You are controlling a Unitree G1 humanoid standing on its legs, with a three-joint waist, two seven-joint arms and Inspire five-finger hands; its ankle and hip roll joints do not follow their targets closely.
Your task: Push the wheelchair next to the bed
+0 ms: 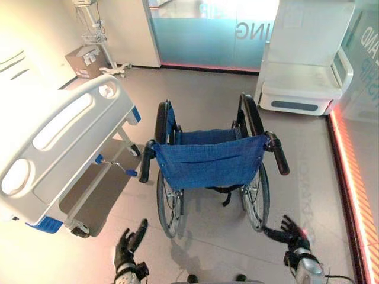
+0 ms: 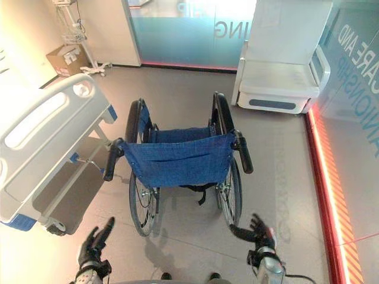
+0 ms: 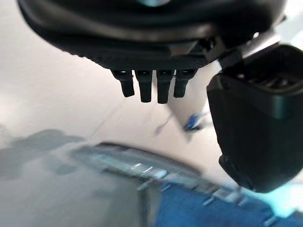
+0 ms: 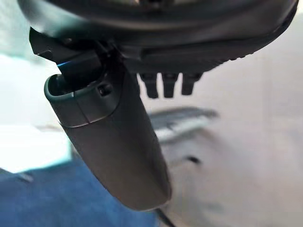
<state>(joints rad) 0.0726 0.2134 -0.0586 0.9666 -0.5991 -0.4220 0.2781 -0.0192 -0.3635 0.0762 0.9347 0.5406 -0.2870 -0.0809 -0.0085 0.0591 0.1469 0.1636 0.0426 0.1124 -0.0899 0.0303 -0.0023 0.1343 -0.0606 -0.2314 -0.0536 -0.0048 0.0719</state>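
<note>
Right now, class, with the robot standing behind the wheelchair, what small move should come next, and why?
Probably raise both hands forward to the push handles. The left hand and right hand hang open, low behind the wheelchair, touching nothing, while its left handle and right handle sit higher, unheld. The bed stands to the robot's left.

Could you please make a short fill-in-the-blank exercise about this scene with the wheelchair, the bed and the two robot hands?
1. The fabric back of the wheelchair is coloured ____.
2. Seen from the robot, the bed stands on the ____ side of the wheelchair.
3. The left hand and the right hand are both ____, holding nothing.
4. The push handles are ____ by either hand.

Missing words: blue; left; open; not touched
</note>
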